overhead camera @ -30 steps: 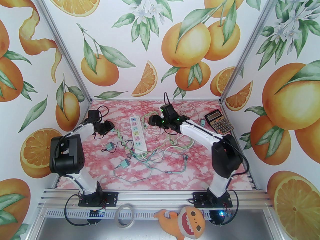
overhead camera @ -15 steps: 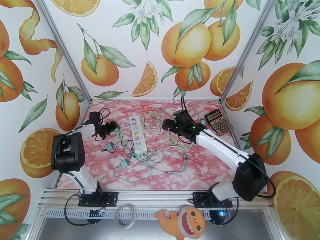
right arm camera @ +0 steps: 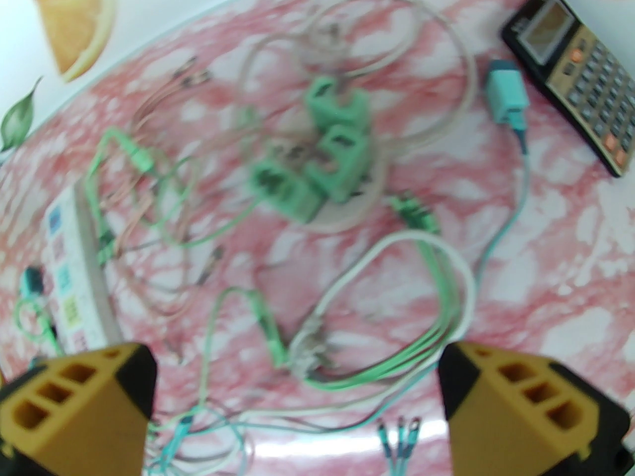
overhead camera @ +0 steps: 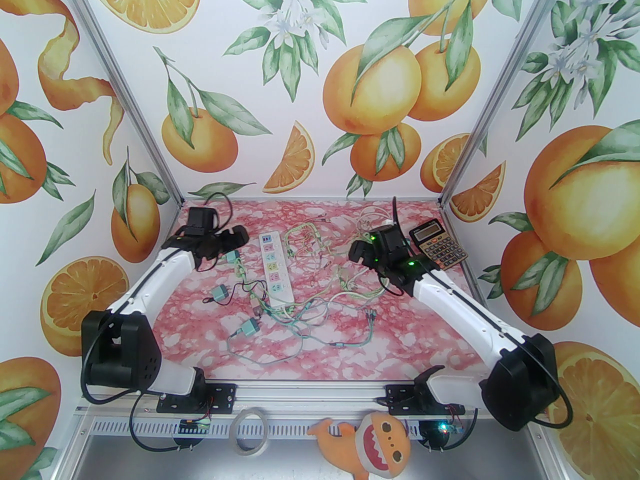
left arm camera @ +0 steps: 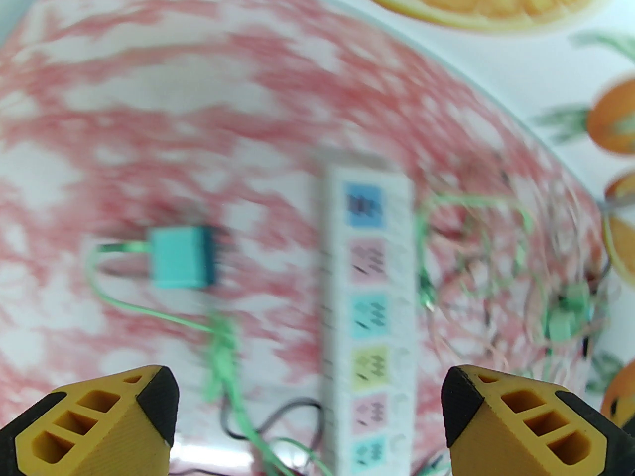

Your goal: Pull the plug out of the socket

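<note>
Our left tool [left arm camera: 310, 394] and right tool [right arm camera: 297, 380] gape wide, both empty, the plug [left arm camera: 181, 258] lies loose on the worktop [left arm camera: 124, 117] beside the socket [left arm camera: 369, 315], so we reckon the pull done, only a clear retreat left.

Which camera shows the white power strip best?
Top external view: the power strip lies sharp, whole length visible. Left wrist view shows it closer but blurred, near end cut off. Right wrist view catches a blurred part at its left edge.
</note>
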